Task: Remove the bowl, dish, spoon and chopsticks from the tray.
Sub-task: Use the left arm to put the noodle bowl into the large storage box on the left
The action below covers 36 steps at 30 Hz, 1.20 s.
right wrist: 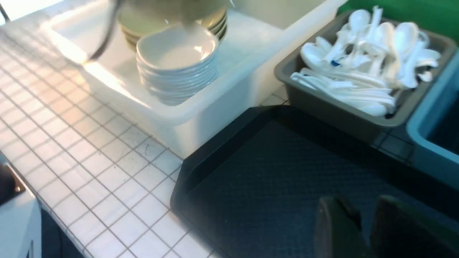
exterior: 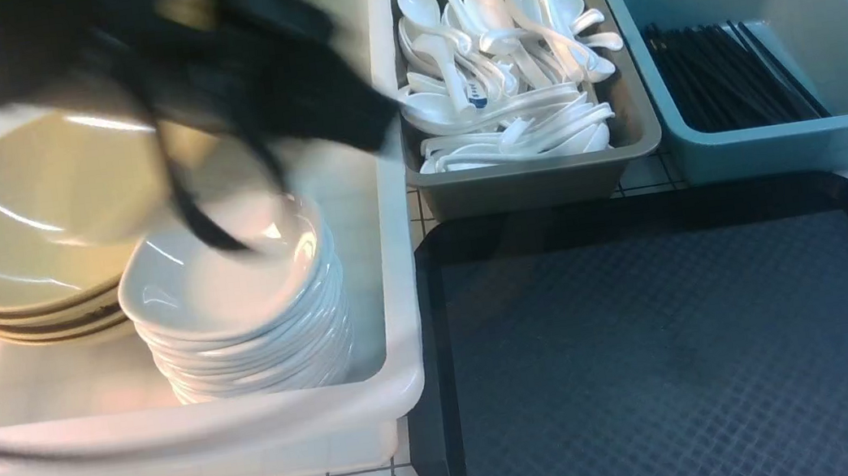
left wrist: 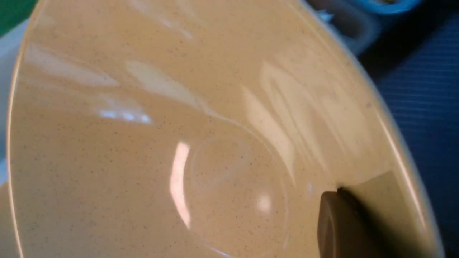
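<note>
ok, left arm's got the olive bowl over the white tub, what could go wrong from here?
1. The left hand grips the wide olive-yellow conical bowl by one spot on its rim; the glossy bowl could slip.
2. It hangs above the stack of olive-yellow bowls and close by the stack of small white dishes in the big white plastic tub; a tilted release could clip the dishes or seat crooked.

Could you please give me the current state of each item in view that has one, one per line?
bowl: held at its rim by the left gripper, over the white tub.
tray: bare, nothing on it.
white dishes: stacked in the white tub.
spoons: heaped in the grey tub.
chopsticks: lying in the blue tub.
right gripper: empty, slightly open, above the tray.
</note>
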Available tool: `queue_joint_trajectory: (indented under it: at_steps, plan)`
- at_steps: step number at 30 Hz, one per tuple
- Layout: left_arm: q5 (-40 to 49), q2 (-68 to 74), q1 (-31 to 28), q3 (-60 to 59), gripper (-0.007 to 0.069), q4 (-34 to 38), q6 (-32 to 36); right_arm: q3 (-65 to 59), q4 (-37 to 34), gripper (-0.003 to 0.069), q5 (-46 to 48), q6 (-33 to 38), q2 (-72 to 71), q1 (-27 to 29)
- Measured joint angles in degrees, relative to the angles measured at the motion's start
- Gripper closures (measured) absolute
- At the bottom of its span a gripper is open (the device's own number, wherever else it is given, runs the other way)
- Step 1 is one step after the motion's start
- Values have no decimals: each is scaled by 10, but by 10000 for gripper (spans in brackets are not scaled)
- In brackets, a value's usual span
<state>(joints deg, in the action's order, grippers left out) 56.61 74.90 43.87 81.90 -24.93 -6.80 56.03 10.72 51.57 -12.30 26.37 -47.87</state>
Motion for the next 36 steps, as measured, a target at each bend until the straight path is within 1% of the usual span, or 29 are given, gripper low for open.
queue_joint_trajectory:
  at_steps: [1, 4, 6, 7, 8, 9, 12, 15, 20, 28, 31, 36]
  plan:
    - [3, 0, -48, -1, 608, -4, 2, -1, -2, 497, -9, 4, 16, 0]
    - [-4, 15, -140, -1, 608, 7, 30, -1, -4, 497, -33, 16, 51, 0]
    - [-15, 34, -188, -1, 608, 16, 57, -1, -6, 497, -42, 24, 64, 0]
    - [-17, 39, -192, -1, 608, 18, 62, -1, -6, 497, -42, 25, 66, 0]
    - [-26, 58, -221, -1, 608, 22, 86, -1, -9, 497, -46, 32, 73, 0]
    - [-32, 76, -238, -1, 608, 24, 99, -1, -14, 497, -46, 34, 75, 0]
    - [-39, 112, -263, -2, 608, 27, 124, -1, -20, 497, -46, 35, 76, 0]
    - [-44, 143, -273, -2, 608, 28, 134, -1, -26, 497, -45, 35, 76, 0]
    - [-60, 178, -275, -2, 608, 27, 136, -1, -48, 496, -22, 39, 76, 0]
    - [-62, 208, -275, -2, 596, 31, 137, -1, -75, 495, -3, 69, 75, 0]
    - [-63, 207, -275, -2, 519, 32, 139, -1, -77, 495, -2, 79, 71, 0]
    - [-57, 203, -272, -2, 289, 37, 125, -1, -77, 495, -2, 94, 68, 0]
